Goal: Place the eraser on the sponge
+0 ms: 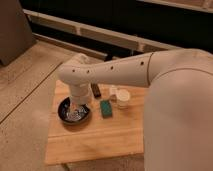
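Observation:
The eraser (95,90) is a small dark block lying on the wooden table (95,142), just behind the sponge and beside my arm. In front of it, the teal-green sponge (106,108) rests flat near the table's middle. My arm reaches in from the right and bends down at the left. My gripper (75,111) hangs over the black pan (65,114), left of both the sponge and the eraser, and nothing shows in its grasp.
A white cup (122,98) stands right of the sponge. The black round pan sits at the table's left. My white arm and body fill the right side of the view. Concrete floor surrounds the table, with a dark wall behind.

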`<move>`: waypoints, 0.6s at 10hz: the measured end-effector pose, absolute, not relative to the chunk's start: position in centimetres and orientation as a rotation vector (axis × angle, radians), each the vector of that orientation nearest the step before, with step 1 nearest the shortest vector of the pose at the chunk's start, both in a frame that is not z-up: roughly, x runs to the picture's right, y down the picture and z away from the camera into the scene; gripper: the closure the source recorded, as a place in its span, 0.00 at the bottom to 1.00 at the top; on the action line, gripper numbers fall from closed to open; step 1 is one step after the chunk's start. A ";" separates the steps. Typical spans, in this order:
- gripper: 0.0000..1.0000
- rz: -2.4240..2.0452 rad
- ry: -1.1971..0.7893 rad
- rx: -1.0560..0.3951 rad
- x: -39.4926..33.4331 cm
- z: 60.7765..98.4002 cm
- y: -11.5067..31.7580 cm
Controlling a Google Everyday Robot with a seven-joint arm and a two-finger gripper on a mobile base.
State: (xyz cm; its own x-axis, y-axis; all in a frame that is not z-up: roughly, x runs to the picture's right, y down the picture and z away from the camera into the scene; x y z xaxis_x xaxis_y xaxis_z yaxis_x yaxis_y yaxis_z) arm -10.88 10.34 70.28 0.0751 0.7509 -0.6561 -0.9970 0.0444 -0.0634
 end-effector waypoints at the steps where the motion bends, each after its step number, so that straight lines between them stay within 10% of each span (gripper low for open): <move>1: 0.35 1.431 0.522 -0.591 -10.9 70.3 10.3; 6: 0.35 1.089 0.498 -0.534 -11.9 68.9 10.6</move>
